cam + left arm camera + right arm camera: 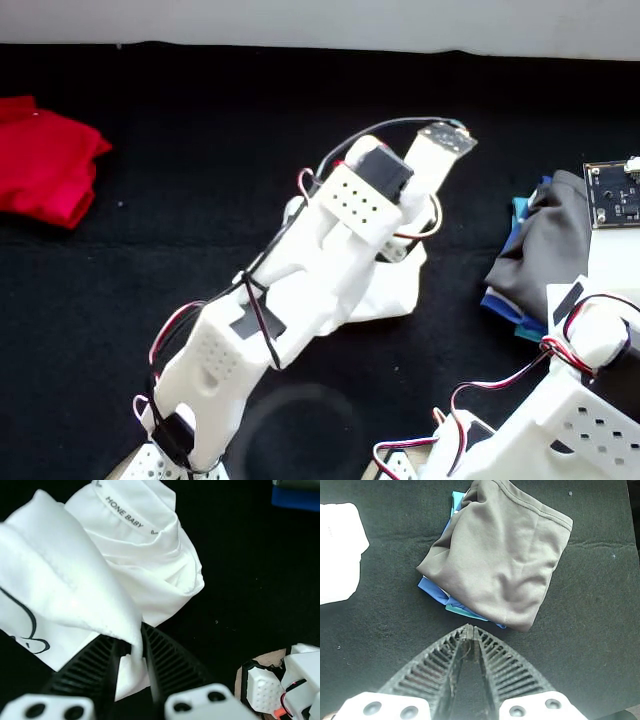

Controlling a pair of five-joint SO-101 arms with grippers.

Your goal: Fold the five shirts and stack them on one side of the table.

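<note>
In the high view, the left arm reaches from 7 o'clock to the middle of the black table. A white shirt lies crumpled under its far end. A red shirt sits bunched at 9 o'clock near the table's edge, well apart from the white one. At 3 o'clock a grey shirt lies on top of a blue shirt and a teal shirt. The right arm stands at 5 o'clock just beside that pile.

In the left wrist view, the left gripper has its black ribbed fingers pinched together on a hemmed fold of the white shirt. The cloth hangs out on both sides of the fingers. The collar band lies beyond the pinched fold.

In the right wrist view, the right gripper is closed with its tips touching and nothing between them. It hangs over bare black cloth just beside the pile's edge. The grey shirt covers most of the blue and teal ones. The white shirt lies apart from the pile.
</note>
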